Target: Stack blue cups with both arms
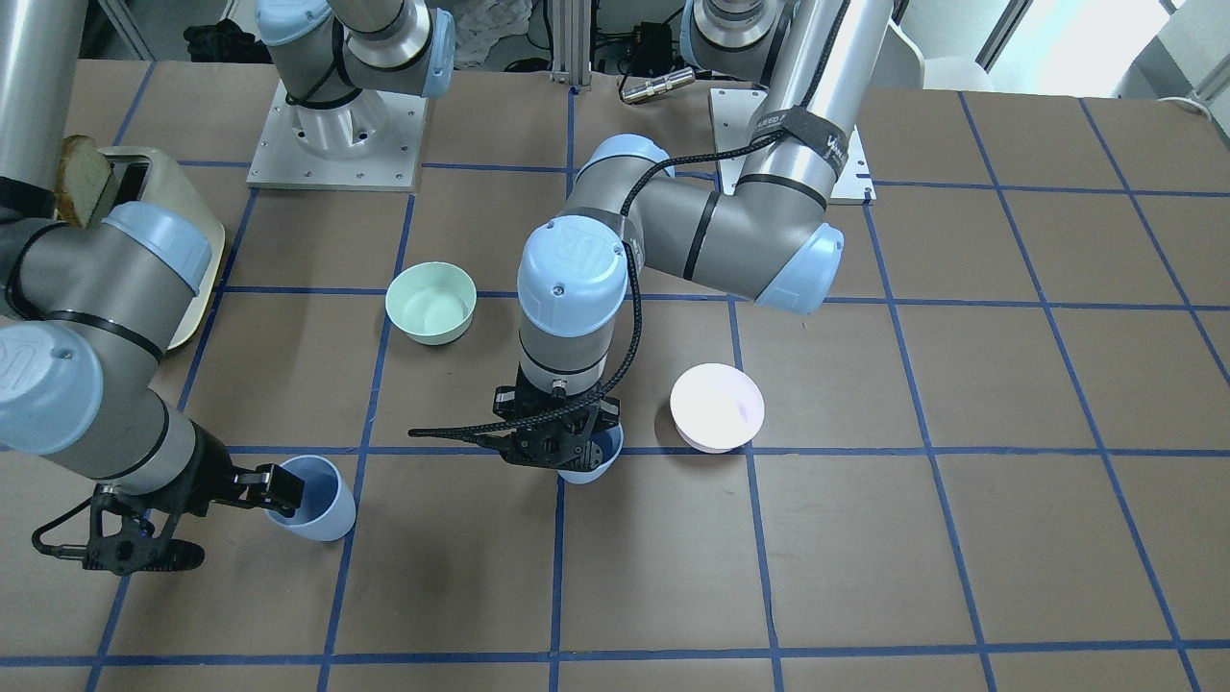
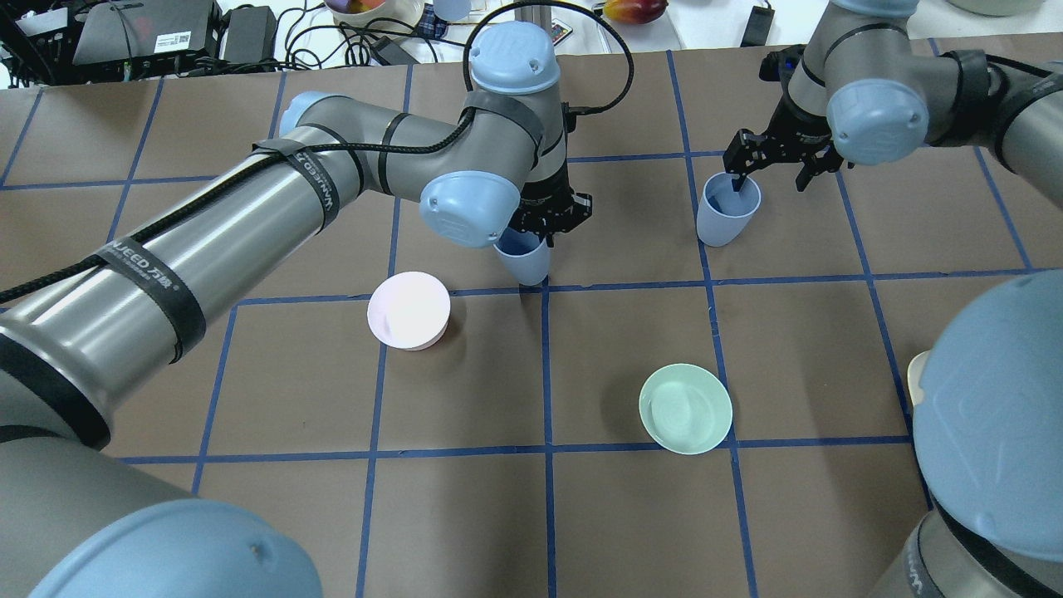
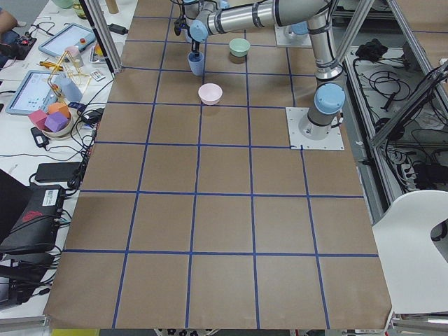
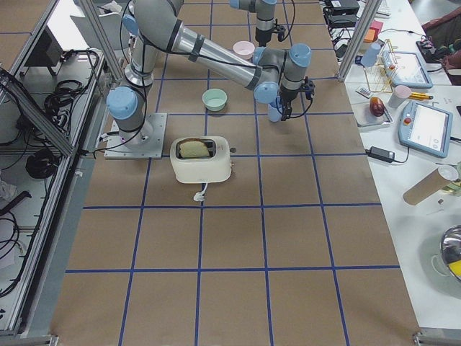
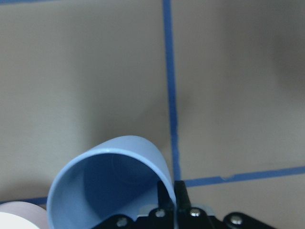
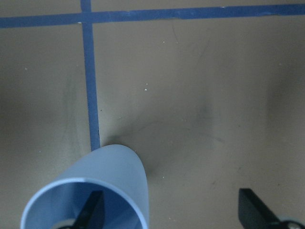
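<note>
Over the brown, blue-taped table (image 2: 814, 365), the left arm (image 2: 249, 199) reaches to the middle and the right arm (image 2: 880, 108) to the robot's right side. Near the pink bowl (image 2: 409, 310), the tilted blue cup (image 2: 523, 257) leans over a tape crossing; the left gripper (image 5: 172, 192) is pinched tight on its rim wall from above. The upright blue cup (image 2: 725, 212) stands on the table; the right gripper (image 2: 770, 176) gapes wide, one finger (image 6: 90, 211) inside the cup, the other well outside.

Left cup (image 2: 527, 264), right cup (image 2: 722, 218) apart; one bowl (image 2: 409, 311) beside left cup, other bowl (image 2: 685, 409) nearer robot base (image 1: 332, 135)
</note>
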{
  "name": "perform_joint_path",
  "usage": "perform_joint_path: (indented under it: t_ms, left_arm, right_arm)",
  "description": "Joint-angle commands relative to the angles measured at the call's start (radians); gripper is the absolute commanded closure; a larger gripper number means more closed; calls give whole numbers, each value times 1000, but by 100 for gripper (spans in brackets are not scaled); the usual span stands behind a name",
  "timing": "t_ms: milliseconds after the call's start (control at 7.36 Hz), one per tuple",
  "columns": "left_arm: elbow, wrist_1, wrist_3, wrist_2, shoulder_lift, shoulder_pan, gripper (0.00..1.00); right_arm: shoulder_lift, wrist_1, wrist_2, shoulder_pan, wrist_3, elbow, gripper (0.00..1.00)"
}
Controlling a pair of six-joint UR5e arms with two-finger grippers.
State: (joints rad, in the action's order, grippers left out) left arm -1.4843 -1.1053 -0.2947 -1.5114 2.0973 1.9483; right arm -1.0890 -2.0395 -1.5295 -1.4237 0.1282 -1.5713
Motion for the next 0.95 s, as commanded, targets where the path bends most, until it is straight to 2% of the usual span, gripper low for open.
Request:
perform_joint_path:
  t_ms: [0,136,272,407,543,815]
  left_arm:
    - [-19,24,-1,10,7,8,100]
    - [-19,24,-3,49,12,8,100]
    - [-19,24,-3,54,10,8,64]
    - [-17,27,-6,53,7,8,1]
    - [-5,28,6,54,-23,-5,0]
    - [57,-22,6,56,-103,-76,0]
  right_arm:
    - [-3,-24,5,0,1,-26,0]
    - [-3,-24,3,0,-1,-27,0]
    - [-5,-24,8,0,-11,-27,2]
    - [-5,-15,8,0,-12,-27,30]
    - [-5,-11,6,0,-2,-27,54]
    - [-17,18,8,-4,-1,-26,85]
